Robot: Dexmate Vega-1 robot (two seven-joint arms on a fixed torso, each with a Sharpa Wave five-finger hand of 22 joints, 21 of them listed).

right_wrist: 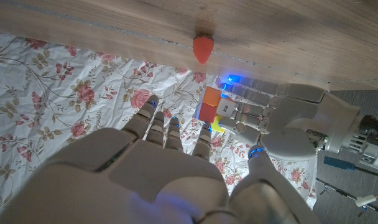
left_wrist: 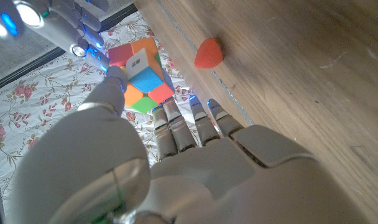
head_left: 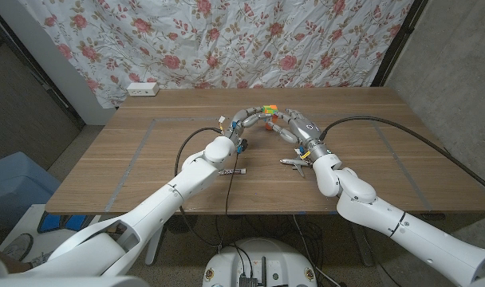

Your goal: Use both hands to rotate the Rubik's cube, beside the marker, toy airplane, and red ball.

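Both hands meet above the middle of the wooden table (head_left: 147, 151), the left hand (head_left: 246, 121) and the open right hand (head_left: 293, 127) on opposite sides of the Rubik's cube (head_left: 267, 109), which is held up in the left hand's fingertips, clear of the tabletop. In the left wrist view the left hand's (left_wrist: 176, 149) smooth grey fingers curl up under the cube (left_wrist: 142, 74), thumb at one side, while the right hand's fingers (left_wrist: 83, 31), lit with small blue lights, reach toward the opposite face. The cube is a glossy block of square tiles: orange, red, blue, green, yellow and one white. From the right wrist view the right hand (right_wrist: 170, 162) reaches its jointed metallic fingers toward the cube (right_wrist: 212, 109), with the left hand (right_wrist: 282, 118) gripping its far side.

Beyond the fingertips, a small red toy strawberry sits on the grained wood. Nearer the robot, beside the right wrist, lies a small toy airplane (head_left: 293, 163); a slim marker (head_left: 231, 171) lies beside the left forearm. A floral cloth (head_left: 266, 40) hangs behind the table.
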